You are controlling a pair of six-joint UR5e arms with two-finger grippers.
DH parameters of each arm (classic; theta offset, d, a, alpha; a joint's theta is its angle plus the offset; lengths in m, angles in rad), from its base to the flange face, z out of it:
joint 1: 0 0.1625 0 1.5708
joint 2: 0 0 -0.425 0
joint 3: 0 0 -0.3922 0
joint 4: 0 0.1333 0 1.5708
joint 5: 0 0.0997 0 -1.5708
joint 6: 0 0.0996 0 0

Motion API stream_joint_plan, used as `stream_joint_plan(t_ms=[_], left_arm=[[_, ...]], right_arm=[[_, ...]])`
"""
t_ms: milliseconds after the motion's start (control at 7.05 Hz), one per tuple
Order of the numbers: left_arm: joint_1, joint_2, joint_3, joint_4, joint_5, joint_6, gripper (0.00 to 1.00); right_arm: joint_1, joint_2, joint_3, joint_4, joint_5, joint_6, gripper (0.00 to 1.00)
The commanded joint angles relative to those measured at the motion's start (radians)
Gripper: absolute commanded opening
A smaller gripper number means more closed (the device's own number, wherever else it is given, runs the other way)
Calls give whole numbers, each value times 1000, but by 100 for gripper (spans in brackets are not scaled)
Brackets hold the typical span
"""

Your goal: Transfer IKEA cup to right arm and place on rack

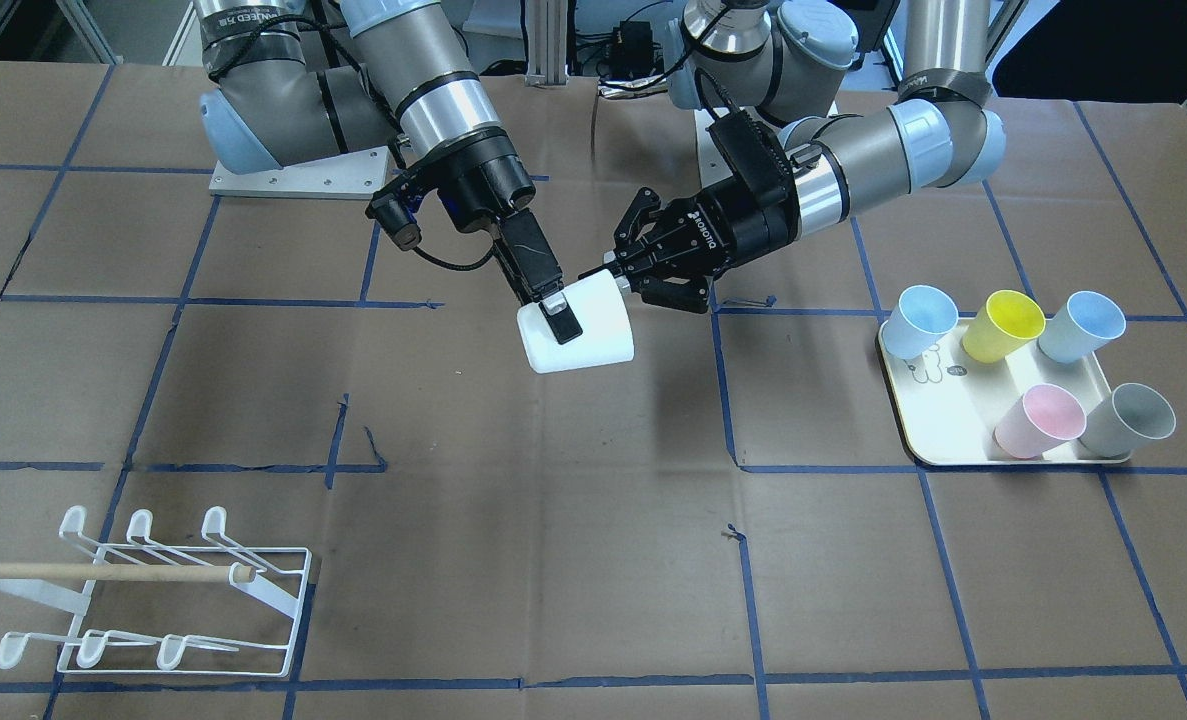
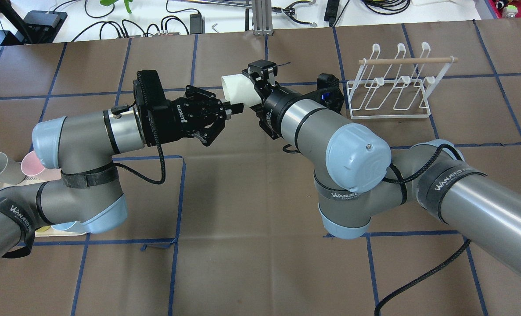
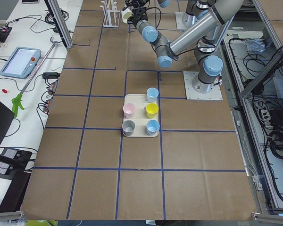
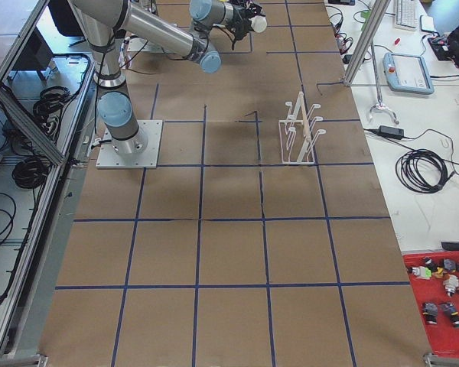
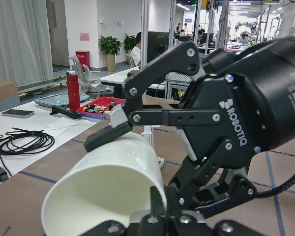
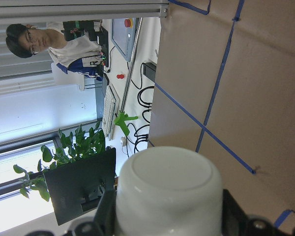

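A white plastic cup (image 1: 593, 340) hangs on its side in the air over the middle of the table covered in brown paper with a blue tape grid (image 1: 553, 560), between the two arms' ends. The black two-finger right gripper (image 1: 556, 318) on the silver-grey right arm (image 1: 433, 90) is clamped across the cup's wall near its base; the right wrist view shows the closed base with a finger on either side. The black left gripper (image 1: 621, 282) reaches in from the cup's mouth end. Its fingers are nearly shut and pinch the cup's wall at the rim. The small white wire rack with a light wooden dowel (image 1: 168, 600) stands bare toward the robot's right, well apart from the cup. On the robot's left a cream rectangular tray (image 1: 938, 420) carries five cups: two pale blue, one yellow, one pink, one grey.
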Motion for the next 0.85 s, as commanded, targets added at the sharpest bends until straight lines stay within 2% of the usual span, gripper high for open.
stream_joint_plan(t_ms=[0,284,426,709], left_arm=[[0,0,7,0,3,-2,41],[0,0,7,2,0,-52,93],[2,0,7,2,-2,-54,99],[27,0,10,0,4,-55,99]], right_arm=[[0,0,2,-1,1,-1,58],[0,0,0,1,1,-1,56],[0,0,0,1,3,-1,55],[0,1,-3,1,-3,-3,53]])
